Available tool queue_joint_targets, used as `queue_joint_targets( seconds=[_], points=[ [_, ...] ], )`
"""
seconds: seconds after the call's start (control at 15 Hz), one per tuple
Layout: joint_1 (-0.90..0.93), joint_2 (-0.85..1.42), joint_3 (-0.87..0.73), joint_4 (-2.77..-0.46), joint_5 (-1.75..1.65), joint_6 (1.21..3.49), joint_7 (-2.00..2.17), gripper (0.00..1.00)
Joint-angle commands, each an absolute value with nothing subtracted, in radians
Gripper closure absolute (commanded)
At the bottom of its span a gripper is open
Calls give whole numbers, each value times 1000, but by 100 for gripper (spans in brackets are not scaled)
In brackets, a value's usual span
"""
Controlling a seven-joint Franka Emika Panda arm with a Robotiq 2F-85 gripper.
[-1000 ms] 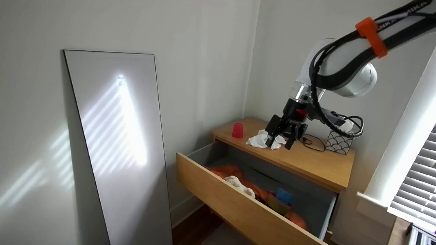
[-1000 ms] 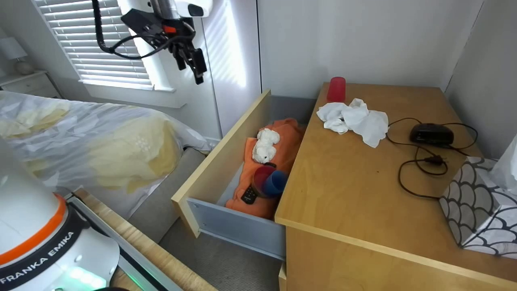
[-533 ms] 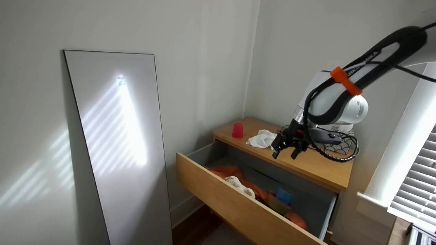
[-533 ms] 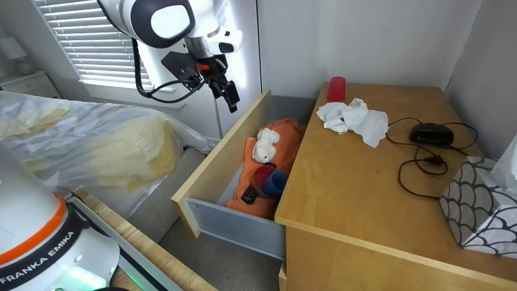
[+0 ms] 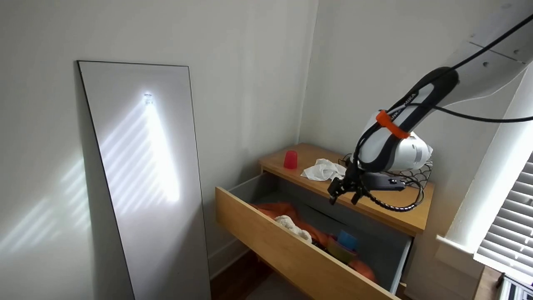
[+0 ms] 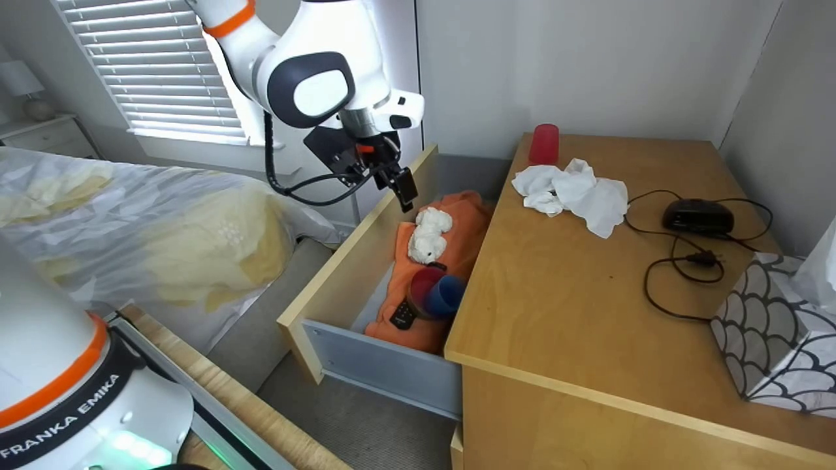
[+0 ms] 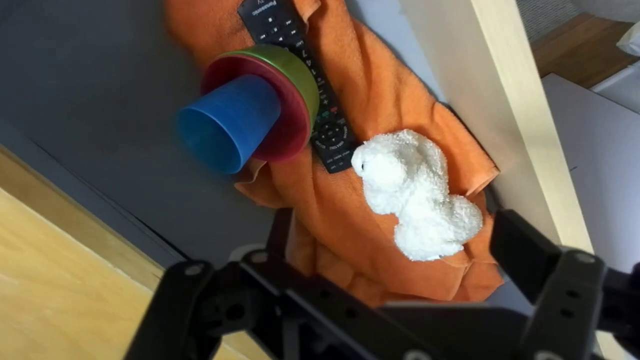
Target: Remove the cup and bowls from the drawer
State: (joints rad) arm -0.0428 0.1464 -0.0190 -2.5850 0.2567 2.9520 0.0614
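The blue cup [image 7: 235, 115] lies tilted inside a red bowl [image 7: 295, 127], which is nested in a green bowl [image 7: 300, 75]. They rest on the orange cloth in the open tan drawer [image 5: 291, 246]. The cup also shows in both exterior views [image 5: 347, 240] [image 6: 446, 296]. My gripper [image 7: 397, 235] is open and empty. It is above the drawer, over the white plush toy's end of the cloth, apart from the cup and bowls. In an exterior view the gripper [image 5: 344, 199] hangs in front of the dresser top's edge.
A white plush toy [image 7: 420, 200] and a black remote [image 7: 325, 115] lie on the orange cloth [image 7: 340, 240] in the drawer. On the dresser top [image 6: 555, 313] are a red cup-like thing [image 6: 544, 145], crumpled tissue [image 6: 581, 192], a black device [image 6: 697, 217] with cables and a tissue box [image 6: 771, 320].
The arm has moved down and, in one exterior view, rightward, bringing the open gripper from beyond the drawer front to above the drawer. The cup, bowls and drawer have not moved.
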Motion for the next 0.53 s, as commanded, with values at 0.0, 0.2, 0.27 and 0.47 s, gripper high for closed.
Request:
queue_joint_targets(
  seconds=[0.0, 0.2, 0.27, 0.47],
  points=[
    [-58, 174, -7, -2567, 259, 2954, 48, 0],
    [-63, 198, -5, -2550, 258, 2955, 43, 0],
    [-62, 195, -5, -2550, 258, 2955, 43, 0],
    [-62, 190, -5, -2550, 259, 2955, 43, 0]
  ],
)
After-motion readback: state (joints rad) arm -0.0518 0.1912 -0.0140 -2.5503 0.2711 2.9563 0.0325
